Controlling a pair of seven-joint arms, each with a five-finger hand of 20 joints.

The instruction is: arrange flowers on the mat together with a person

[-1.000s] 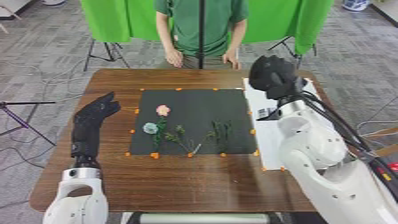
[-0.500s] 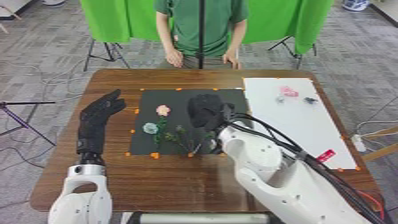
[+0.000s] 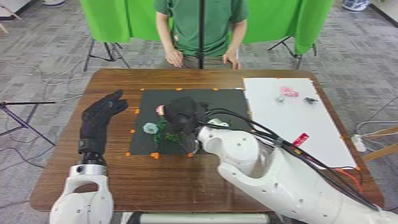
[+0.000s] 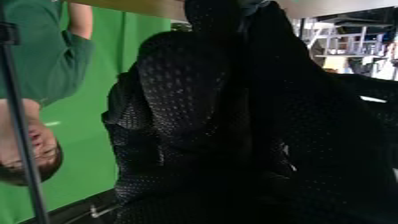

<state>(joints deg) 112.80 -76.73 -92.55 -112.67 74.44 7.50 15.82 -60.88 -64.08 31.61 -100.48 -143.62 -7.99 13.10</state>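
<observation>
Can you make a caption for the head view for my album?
Robot's right hand over the dark mat, near a pale blue flower.

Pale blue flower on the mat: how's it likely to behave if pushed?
Pale blue flower likely light: bloom far smaller than the left hand. Petalled head may crush if squeezed. Lying on the dark mat, it would probably slide, not tip.

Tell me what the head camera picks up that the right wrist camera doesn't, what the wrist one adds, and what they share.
Head view: the left hand, the dark mat with a pale blue flower and a pink flower, and the white sheet beside the mat.

Right wrist view: a pale, frame-like structure far off in the room.

Both: the right hand, green cloth and a dark pole.
</observation>
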